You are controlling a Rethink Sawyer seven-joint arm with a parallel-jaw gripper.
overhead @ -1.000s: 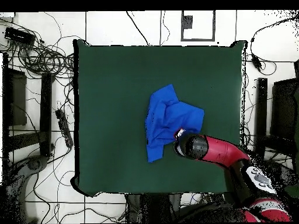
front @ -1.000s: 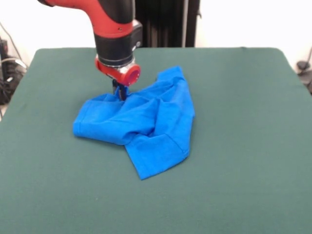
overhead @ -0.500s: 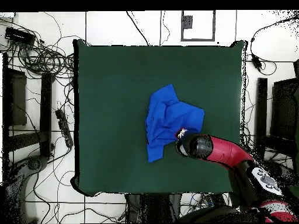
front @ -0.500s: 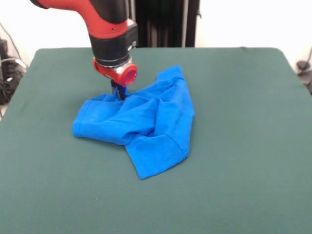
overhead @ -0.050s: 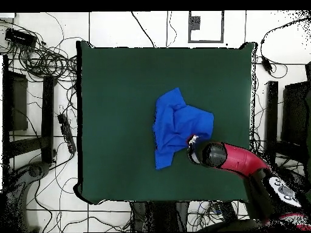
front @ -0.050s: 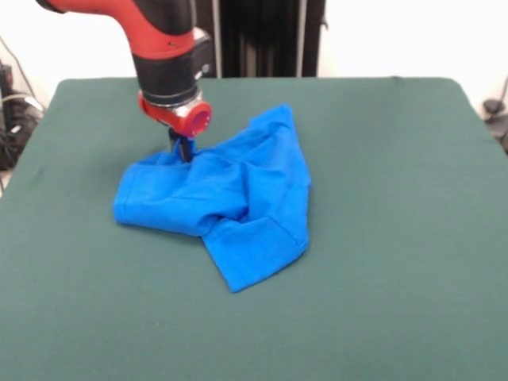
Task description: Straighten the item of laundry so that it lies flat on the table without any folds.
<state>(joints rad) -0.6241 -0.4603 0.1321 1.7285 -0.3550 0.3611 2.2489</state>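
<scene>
The item of laundry (front @ -0.050s: 230,198), a bright blue T-shirt, lies crumpled in a bunch near the middle of the green table (front @ -0.050s: 381,182), with folds across it and one flap pointing toward the near edge. My gripper (front @ -0.050s: 182,149) comes down on the shirt's far left edge and is shut on a pinch of the cloth. The fingertips are mostly buried in the fabric. In the overhead view the shirt (overhead @ -0.050s: 176,124) sits right of the table's (overhead @ -0.050s: 115,91) centre, and the gripper (overhead @ -0.050s: 193,141) holds its lower right edge.
Green cloth surrounds the shirt on every side, widest on the right in the front view. Cables (overhead @ -0.050s: 42,57) and stands lie on the floor off the table's left side in the overhead view.
The gripper has moved left in the front view, dragging the pinched edge along. The shirt's far and left parts have shifted slightly left with it.
</scene>
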